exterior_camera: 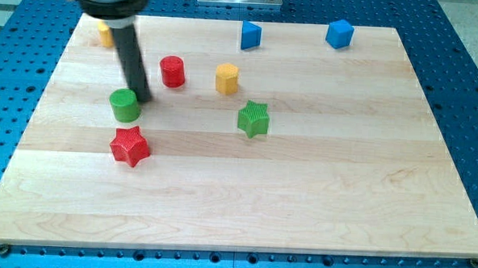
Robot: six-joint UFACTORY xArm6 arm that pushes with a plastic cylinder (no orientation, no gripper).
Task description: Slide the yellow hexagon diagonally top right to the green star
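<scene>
My tip (pixel 143 98), a bare rod with no claw and holding nothing, touches the green cylinder (pixel 125 105) well left of the green star (pixel 254 118), so reaching the yellow hexagon (pixel 227 78), just above-left of the star, risks dragging the red cylinder (pixel 172 70) along.

Yellow hexagon (pixel 227 78) upright, near green star (pixel 254 119), upper-left.

bright even overhead light, soft short shadows under blocks, sharp focus, mild glare on wooden board (pixel 301 193)
</scene>
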